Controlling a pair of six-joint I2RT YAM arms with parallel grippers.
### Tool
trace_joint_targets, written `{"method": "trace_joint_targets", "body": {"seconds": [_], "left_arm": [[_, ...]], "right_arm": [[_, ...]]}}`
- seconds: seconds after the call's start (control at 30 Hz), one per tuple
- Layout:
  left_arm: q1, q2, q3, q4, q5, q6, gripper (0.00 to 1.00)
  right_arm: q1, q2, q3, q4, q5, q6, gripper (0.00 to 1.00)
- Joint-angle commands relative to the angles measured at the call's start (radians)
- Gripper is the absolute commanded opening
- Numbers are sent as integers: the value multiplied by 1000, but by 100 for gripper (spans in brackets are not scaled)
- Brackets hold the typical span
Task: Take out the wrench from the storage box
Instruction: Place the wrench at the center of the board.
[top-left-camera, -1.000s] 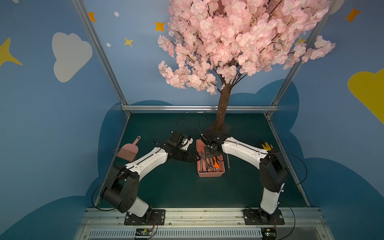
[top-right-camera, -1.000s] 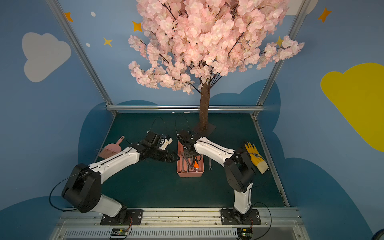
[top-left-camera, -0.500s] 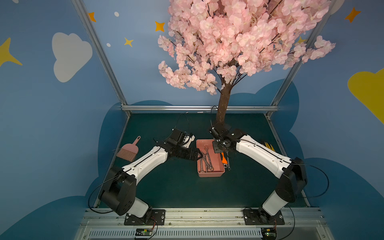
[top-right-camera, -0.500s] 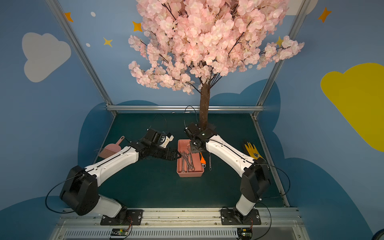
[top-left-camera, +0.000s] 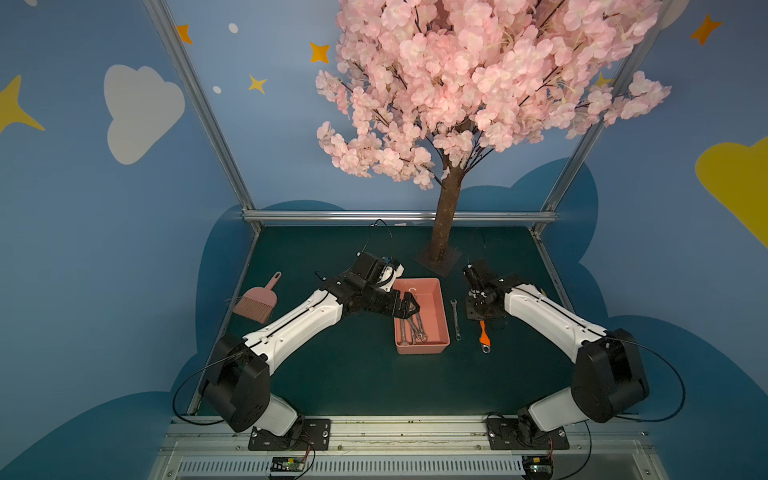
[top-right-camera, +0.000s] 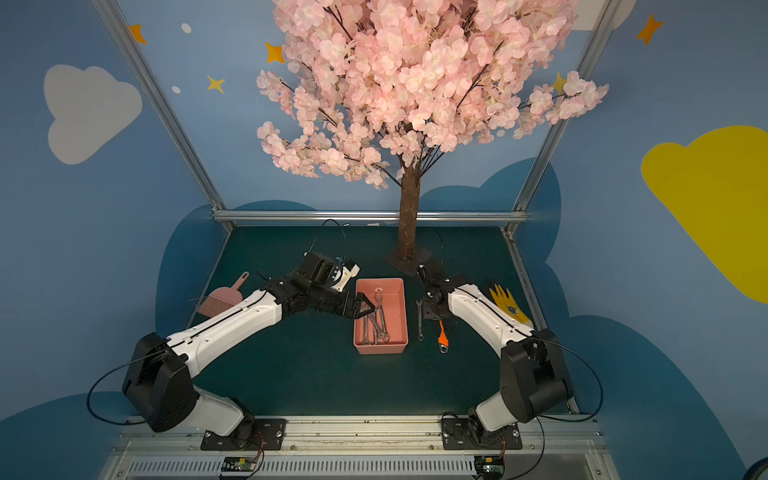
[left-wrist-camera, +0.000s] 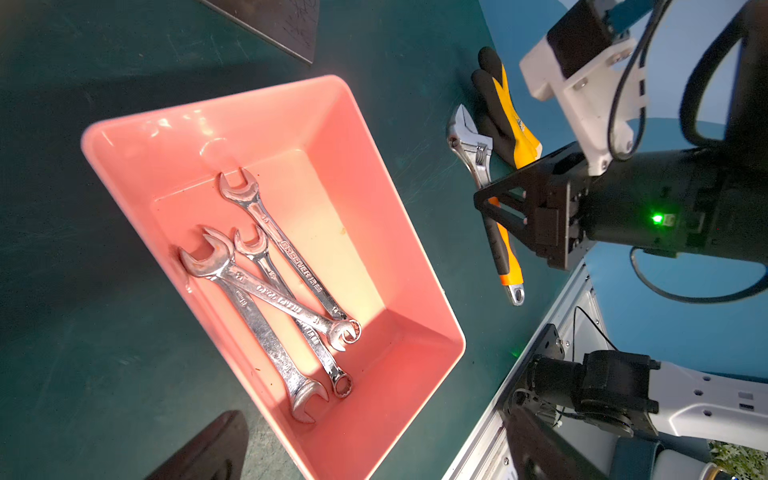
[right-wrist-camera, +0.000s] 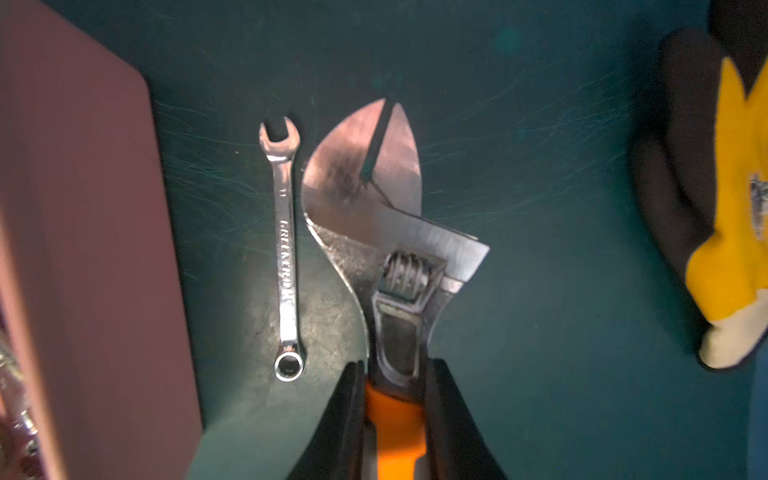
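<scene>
- Right wrist view: adjustable wrench (right-wrist-camera: 395, 257) was clamped by right gripper (right-wrist-camera: 395, 368), outside box (right-wrist-camera: 83, 208), above the mat (right-wrist-camera: 540, 332).
- Left gripper (top-left-camera: 409, 305) was held open over wrenches (left-wrist-camera: 266, 286) in box.
- Set-down judged underway; release needed next.

place: staged robot lab booth | walls (top-left-camera: 83, 249): blue, painted clouds and stars | frame (top-left-camera: 399, 216): aluminium posts | tree (top-left-camera: 446, 208): fake pink blossom, just behind right pincer (top-left-camera: 481, 316) | arms (top-left-camera: 299, 324): two, bolted to rail (top-left-camera: 395, 428) | counter (top-left-camera: 353, 382): green mat under the pincer
</scene>
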Motion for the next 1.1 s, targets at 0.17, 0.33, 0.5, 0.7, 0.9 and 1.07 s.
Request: {"method": "trace_joint_targets", "body": {"seconds": [0.17, 0.33, 0.5, 0.7, 0.9, 1.07], "left_arm": [[-4, 24, 0, -9, -17, -24, 100], [-3, 33, -1, -13, -23, -23, 100], [-3, 35, 0, -28, -32, -14, 100], [10, 35, -1, -39, -28, -8, 100], [40, 25, -6, -53, -19, 9, 100], [69, 8, -22, -58, -10, 20, 100]], "right_arm": [[-47, 144, -4, 226, -83, -47, 0], [-56, 228, 21, 249, -91, -58, 0], [-58, 265, 34, 248, -96, -59, 8], [-52, 221, 74, 176, -87, -42, 31], [-25, 107, 130, 55, -85, -38, 43], [62, 7, 187, -8, -182, 3, 44]]}}
